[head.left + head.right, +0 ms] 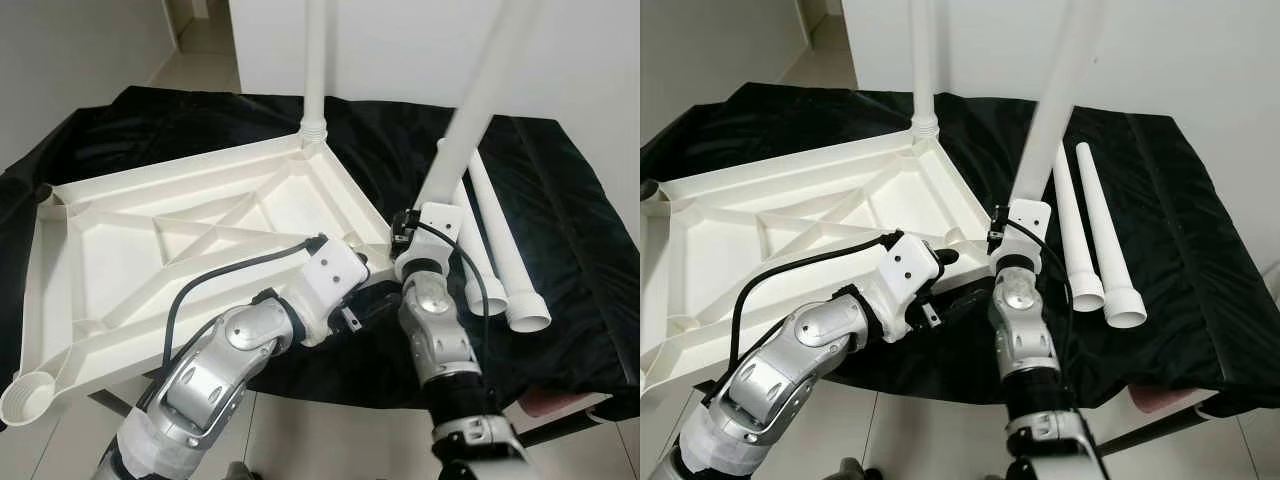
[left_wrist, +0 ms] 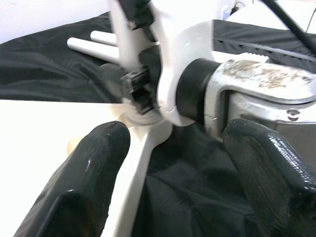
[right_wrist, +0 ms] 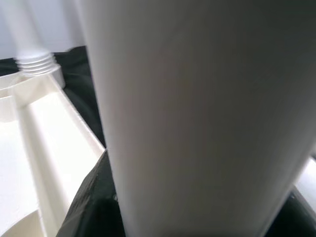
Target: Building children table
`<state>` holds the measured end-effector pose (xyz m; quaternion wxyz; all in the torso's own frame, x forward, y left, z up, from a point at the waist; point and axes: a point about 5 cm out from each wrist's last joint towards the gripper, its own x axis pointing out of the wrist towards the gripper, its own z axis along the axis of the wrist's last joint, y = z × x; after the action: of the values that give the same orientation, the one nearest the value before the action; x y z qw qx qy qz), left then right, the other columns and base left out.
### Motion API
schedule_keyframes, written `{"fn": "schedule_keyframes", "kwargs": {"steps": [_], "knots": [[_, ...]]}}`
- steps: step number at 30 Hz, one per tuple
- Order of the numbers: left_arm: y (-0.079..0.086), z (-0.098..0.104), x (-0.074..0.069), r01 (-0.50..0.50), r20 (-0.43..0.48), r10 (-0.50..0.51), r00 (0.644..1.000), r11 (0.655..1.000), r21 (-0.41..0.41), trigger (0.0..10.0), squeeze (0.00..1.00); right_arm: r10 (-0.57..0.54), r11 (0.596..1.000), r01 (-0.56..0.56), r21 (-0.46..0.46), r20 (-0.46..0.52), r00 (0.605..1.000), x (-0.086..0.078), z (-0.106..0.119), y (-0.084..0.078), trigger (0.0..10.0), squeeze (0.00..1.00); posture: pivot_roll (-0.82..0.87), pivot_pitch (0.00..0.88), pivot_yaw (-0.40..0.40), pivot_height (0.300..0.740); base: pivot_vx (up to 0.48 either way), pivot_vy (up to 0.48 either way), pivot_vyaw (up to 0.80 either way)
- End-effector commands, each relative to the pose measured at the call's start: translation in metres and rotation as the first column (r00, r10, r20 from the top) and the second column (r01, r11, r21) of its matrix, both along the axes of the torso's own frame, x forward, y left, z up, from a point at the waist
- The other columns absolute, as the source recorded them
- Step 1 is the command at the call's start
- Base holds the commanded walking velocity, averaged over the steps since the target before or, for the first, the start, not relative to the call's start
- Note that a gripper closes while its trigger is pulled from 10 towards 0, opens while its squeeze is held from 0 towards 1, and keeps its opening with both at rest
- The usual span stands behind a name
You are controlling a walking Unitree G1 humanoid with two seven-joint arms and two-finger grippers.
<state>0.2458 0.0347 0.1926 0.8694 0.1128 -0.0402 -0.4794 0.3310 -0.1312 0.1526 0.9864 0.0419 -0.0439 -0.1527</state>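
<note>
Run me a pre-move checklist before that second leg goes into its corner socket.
1. Tabletop lies underside up on the black cloth: ok.
2. First leg stands upright in the far corner socket: ok.
3. Second leg is gripped by the right end effector: ok, though it leans instead of standing straight.
4. Second leg's lower end lined up with the near corner socket: cannot tell, the arm hides it.
5. Left end effector is open beside the tabletop's near edge, holding nothing: ok.
6. Two spare legs lie on the cloth beside the right arm, apart from the tabletop: ok.
</note>
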Motion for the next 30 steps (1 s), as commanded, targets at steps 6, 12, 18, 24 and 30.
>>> {"fn": "schedule_keyframes", "kwargs": {"steps": [6, 12, 18, 24, 30], "knots": [[0.002, -0.002, -0.001, 0.005, -0.006, -0.005, 1.0, 1.0, 0.013, 10.0, 0.0, -0.178, 0.983, 0.181, 0.013, -0.135, 0.975, -0.019, -0.029, -0.021, 10.0, 0.0, -0.11, 0.086, 0.014, 0.74, 0.0, 0.0, 0.0], [0.002, -0.002, -0.001, 0.004, -0.006, -0.003, 1.0, 1.0, 0.015, 10.0, 0.0, -0.171, 0.985, 0.172, -0.003, -0.126, 0.977, -0.02, -0.028, -0.021, 10.0, 0.0, -0.11, 0.089, 0.018, 0.74, 0.0, 0.0, 0.0], [0.003, -0.002, 0.0, 0.002, -0.007, -0.002, 1.0, 1.0, 0.014, 10.0, 0.0, 0.01, 1.0, -0.01, -0.028, 0.013, 1.0, -0.015, -0.012, -0.013, 10.0, 1.0, -0.11, 0.091, 0.023, 0.74, 0.0, 0.0, 0.0], [0.002, -0.001, 0.001, 0.002, -0.004, -0.002, 1.0, 1.0, 0.012, 10.0, 0.0, 0.138, 0.985, -0.131, -0.11, 0.058, 0.989, -0.006, -0.004, -0.02, 10.0, 1.0, -0.12, 0.095, 0.023, 0.74, 0.0, 0.0, 0.0], [0.002, 0.0, 0.003, -0.001, -0.002, 0.001, 1.0, 1.0, 0.009, 10.0, 0.0, 0.358, 0.922, -0.346, -0.176, 0.045, 0.933, 0.004, 0.002, -0.03, 10.0, 0.0, -0.13, 0.101, 0.024, 0.74, 0.0, 0.0, 0.0]]}}
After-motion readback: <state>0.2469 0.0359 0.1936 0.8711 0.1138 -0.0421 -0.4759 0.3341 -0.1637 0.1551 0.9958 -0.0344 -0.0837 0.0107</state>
